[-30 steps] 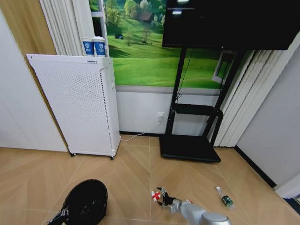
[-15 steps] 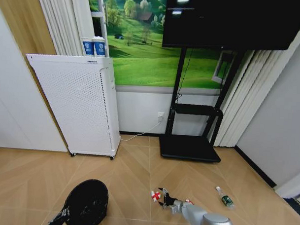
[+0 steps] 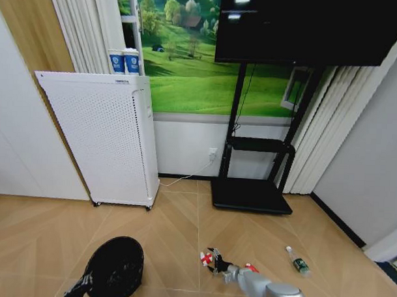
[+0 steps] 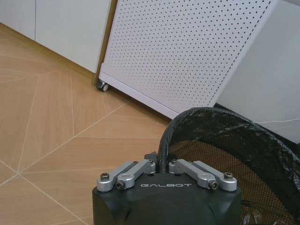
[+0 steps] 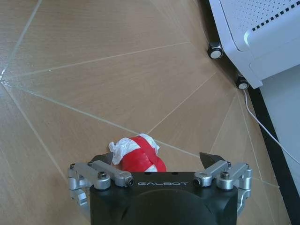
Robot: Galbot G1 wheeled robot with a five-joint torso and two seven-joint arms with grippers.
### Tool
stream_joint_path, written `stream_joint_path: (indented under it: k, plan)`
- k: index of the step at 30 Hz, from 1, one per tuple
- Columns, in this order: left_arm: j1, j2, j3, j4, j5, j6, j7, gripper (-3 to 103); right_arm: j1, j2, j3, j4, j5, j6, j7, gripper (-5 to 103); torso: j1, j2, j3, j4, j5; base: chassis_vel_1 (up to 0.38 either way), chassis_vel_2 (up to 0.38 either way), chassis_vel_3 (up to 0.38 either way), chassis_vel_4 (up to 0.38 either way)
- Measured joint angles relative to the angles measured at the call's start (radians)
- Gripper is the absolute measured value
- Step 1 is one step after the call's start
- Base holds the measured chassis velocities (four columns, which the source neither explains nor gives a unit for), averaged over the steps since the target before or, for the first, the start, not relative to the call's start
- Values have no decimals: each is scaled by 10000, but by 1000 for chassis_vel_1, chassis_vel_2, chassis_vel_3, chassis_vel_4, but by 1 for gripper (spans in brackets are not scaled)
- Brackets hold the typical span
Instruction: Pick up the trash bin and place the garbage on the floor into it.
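While three pieces of garbage lie on the herringbone floor [image 3: 176, 219], the right pincer [image 5: 157, 161] hangs wide open, its fingers either side of the red-and-white piece [image 5: 137, 152]. A red piece [image 3: 249, 266] sits just beyond the arm; one clear bottle [image 3: 297, 261] lies farther right. The left pincer [image 4: 161, 164] is clamped on the rim of the single bag-lined trash bin [image 4: 225, 145], near the white perforated cabinet [image 3: 101, 138].

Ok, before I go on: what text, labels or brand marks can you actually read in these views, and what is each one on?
"GALBOT": on the black housing of the left hand, which is shut on the trash bin rim.
"GALBOT": on the housing of the right hand, open over the red-and-white piece.
Blue cups on the white cabinet: print too small to read.
Bottle label: too small to read.
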Motion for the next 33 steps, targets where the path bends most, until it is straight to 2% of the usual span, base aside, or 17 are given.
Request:
stream_joint_path:
  k: [9,10,12,14,16,17,20,23,26,29,33]
  plan:
    - [-11,-3,9,0,-15,-1,-4,7,-42,55,10,-17,8,-87,6,100,0,0,0,0,0,0,0,0,0]
    - [-12,-10,10,0,-16,0,-4,7,-62,68,10,-16,11,-110,36,103,0,0,0,1,0,0,0,0,0]
    - [-13,-22,15,-3,-19,-1,-4,7,-101,89,1,11,8,-168,121,94,0,0,0,0,1,0,0,0,0]
    - [-13,-30,19,-5,-18,-1,-5,7,-110,97,-7,21,1,-197,153,94,0,0,0,0,1,0,0,0,0]
    - [-17,-45,26,-21,-19,0,-5,7,-121,143,-24,27,-11,-287,231,84,0,0,0,0,0,0,0,0,0]
    - [-17,-45,26,-21,-19,0,-5,7,-121,143,-24,27,-11,-287,231,84,0,0,0,0,0,0,0,0,0]
    - [-24,-74,23,-73,-23,-1,-5,7,-111,176,-34,39,-12,-377,275,68,0,0,0,0,0,0,0,0,0]
    - [-24,-89,22,-89,-24,0,-5,7,-94,183,-33,48,-8,-399,282,62,0,0,0,0,1,0,0,0,0]
    - [-23,-148,29,-135,-27,0,-5,7,-89,198,-59,15,11,-409,268,47,0,0,0,0,1,0,0,0,0]
    - [-24,-166,37,-143,-27,-1,-4,7,-93,201,-57,2,30,-410,254,41,0,0,0,0,1,0,0,0,0]
    - [-14,-217,53,-145,-21,-11,34,7,-108,176,-55,-22,31,-406,211,20,0,0,0,0,1,0,0,0,0]
